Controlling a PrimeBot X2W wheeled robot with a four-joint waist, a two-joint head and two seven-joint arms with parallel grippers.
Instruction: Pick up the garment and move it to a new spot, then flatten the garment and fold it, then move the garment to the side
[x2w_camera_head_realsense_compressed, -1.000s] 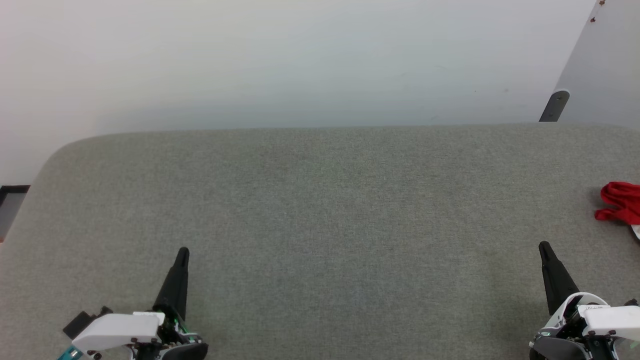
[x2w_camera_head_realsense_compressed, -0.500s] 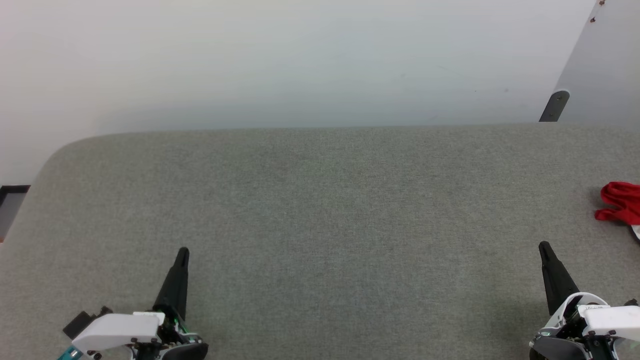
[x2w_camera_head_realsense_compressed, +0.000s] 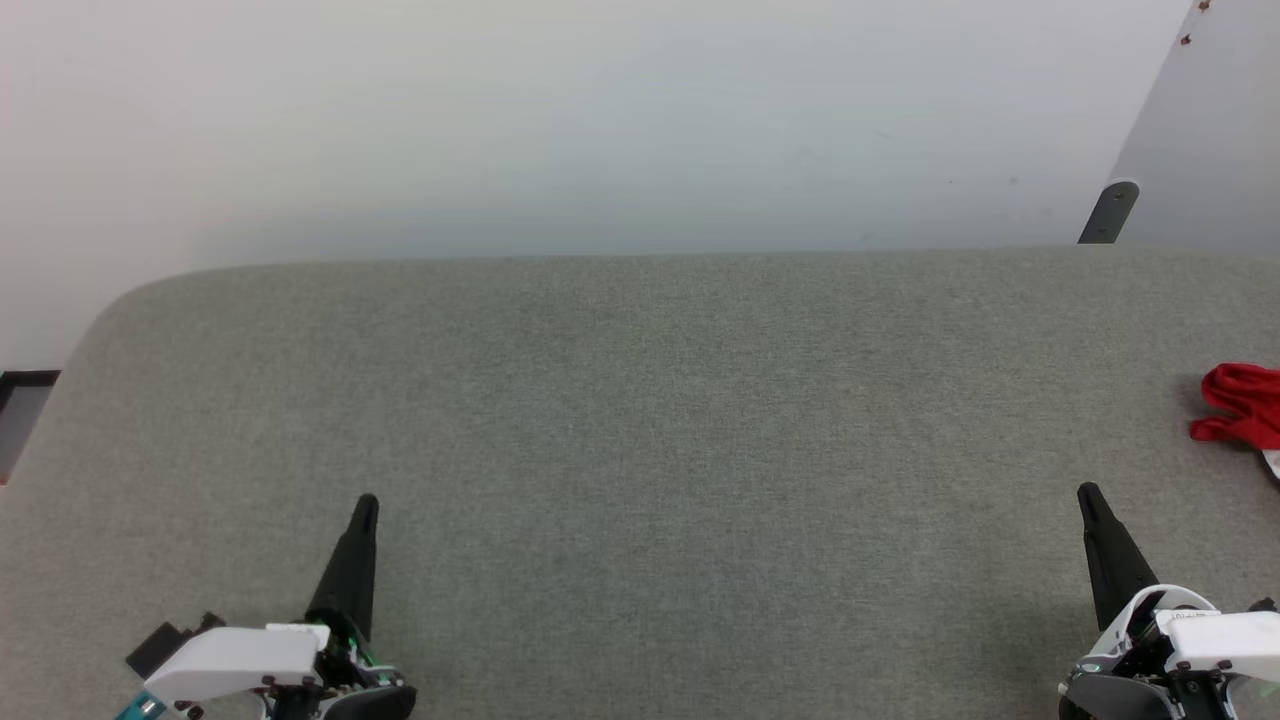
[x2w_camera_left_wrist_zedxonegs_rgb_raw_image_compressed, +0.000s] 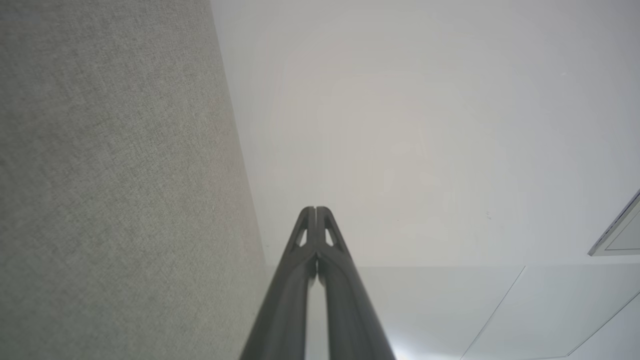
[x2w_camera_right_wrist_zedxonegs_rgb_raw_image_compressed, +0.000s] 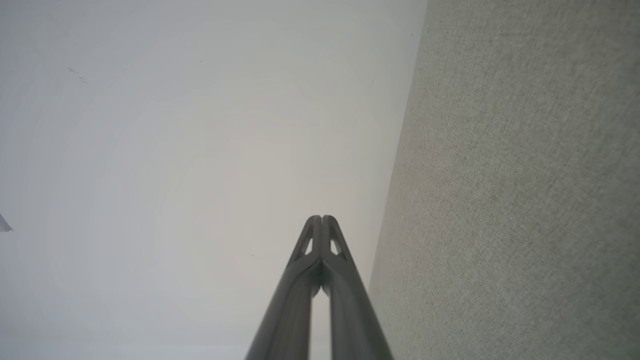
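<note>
A bunched red part of the garment (x2w_camera_head_realsense_compressed: 1243, 404) lies at the far right edge of the head view, on the grey fabric table (x2w_camera_head_realsense_compressed: 640, 450); the rest of it runs out of frame. My right gripper (x2w_camera_head_realsense_compressed: 1088, 494) is shut and empty, low at the right, apart from the garment and to its lower left. At the lower left my left gripper (x2w_camera_head_realsense_compressed: 366, 504) is shut and empty too. In the wrist views, the left gripper (x2w_camera_left_wrist_zedxonegs_rgb_raw_image_compressed: 315, 210) and the right gripper (x2w_camera_right_wrist_zedxonegs_rgb_raw_image_compressed: 322, 218) show fingertips pressed together, with nothing between them.
The table's rounded far edge (x2w_camera_head_realsense_compressed: 600, 258) runs across the head view in front of a pale wall. A grey panel with a dark bracket (x2w_camera_head_realsense_compressed: 1108, 212) stands at the back right. A dark object (x2w_camera_head_realsense_compressed: 25, 378) sits past the table's left edge.
</note>
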